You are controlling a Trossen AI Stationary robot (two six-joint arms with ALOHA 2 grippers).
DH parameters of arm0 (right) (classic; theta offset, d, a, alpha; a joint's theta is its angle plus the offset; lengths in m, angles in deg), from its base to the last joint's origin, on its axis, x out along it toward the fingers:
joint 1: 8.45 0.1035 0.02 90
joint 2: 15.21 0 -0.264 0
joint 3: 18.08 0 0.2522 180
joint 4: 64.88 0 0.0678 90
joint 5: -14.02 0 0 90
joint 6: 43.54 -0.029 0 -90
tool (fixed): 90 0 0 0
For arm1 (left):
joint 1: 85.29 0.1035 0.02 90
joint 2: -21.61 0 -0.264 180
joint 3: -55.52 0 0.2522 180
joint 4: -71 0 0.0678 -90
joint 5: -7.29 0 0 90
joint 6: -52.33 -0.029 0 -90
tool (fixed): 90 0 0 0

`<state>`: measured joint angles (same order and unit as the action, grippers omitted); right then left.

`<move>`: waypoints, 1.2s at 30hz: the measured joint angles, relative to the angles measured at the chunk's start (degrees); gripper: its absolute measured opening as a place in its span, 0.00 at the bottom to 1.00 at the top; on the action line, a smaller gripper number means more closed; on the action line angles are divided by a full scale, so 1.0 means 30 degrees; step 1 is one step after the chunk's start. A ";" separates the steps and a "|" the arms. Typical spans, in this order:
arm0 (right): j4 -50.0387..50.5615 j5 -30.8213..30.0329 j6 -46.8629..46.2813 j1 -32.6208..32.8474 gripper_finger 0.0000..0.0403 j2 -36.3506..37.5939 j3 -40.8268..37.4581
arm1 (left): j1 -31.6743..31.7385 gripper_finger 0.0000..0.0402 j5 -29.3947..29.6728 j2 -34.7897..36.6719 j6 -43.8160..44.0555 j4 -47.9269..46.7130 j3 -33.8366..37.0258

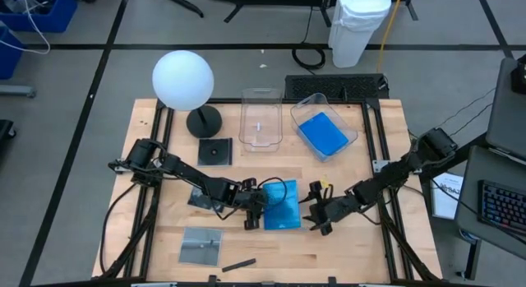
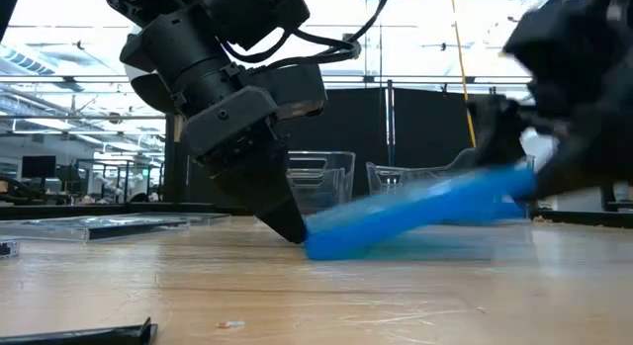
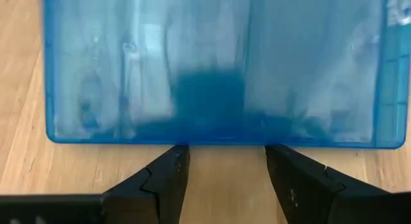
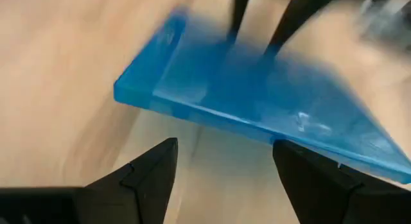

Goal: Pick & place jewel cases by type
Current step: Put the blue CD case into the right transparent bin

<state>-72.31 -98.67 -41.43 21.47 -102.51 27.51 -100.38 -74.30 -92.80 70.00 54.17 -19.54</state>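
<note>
Table (image 1: 345, 254): sorting incomplete. One blue case (image 1: 322, 132) sits in the upper-right tub (image 1: 352, 136); dark cases (image 1: 214, 151) lie loose. At centre frame, a tilted blue case (image 1: 281, 205) sits between the left gripper (image 1: 254, 210) and right gripper (image 1: 319, 215), both parted, neither gripping

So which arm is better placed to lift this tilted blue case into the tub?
Probably the right. The right gripper is at the raised edge of the blue jewel case, nearer the tub holding another blue case. The left gripper only meets its low edge.
</note>
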 joint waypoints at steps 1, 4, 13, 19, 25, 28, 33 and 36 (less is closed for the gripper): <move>-0.1297 -0.0692 0.0238 0.0120 0.62 0.0028 0.0000 | -0.0008 0.53 0.0036 0.0006 -0.0015 -0.0097 0.0000; -0.6988 -0.1103 0.1062 0.0311 0.62 0.0043 0.0442 | 0.0080 0.53 0.0379 -0.0241 0.0505 0.1329 -0.0111; -0.5612 -0.1532 0.1504 0.0085 0.62 0.0063 0.0977 | 0.0154 0.53 0.0159 -0.0162 0.0484 0.1436 -0.0021; -0.4485 -0.1186 0.0597 0.0416 0.62 -0.0073 0.0864 | 0.0131 0.53 0.0129 -0.0126 0.0665 0.1138 -0.0029; -0.3456 -0.0838 0.0399 0.2088 0.62 -0.0114 0.0812 | -0.0104 0.53 -0.0793 -0.0098 0.0970 0.1174 -0.0015; -0.2711 -0.1474 -0.0242 0.3402 0.62 -0.0054 0.0889 | -0.0634 0.53 -0.1509 -0.0090 0.0618 0.1330 -0.0015; 0.2812 -0.3724 -0.2966 0.5506 0.62 -0.0091 0.2329 | -0.1181 0.53 -0.2030 -0.0133 0.1321 0.2602 0.0044; 0.6059 -0.4022 -0.4871 0.6434 0.62 -0.0245 0.3597 | -0.1483 0.53 -0.2363 -0.0170 0.2194 0.3237 0.0044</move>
<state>-54.13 -110.74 -56.04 40.78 -103.25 38.31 -104.83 -81.38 -93.30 76.58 63.88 -19.41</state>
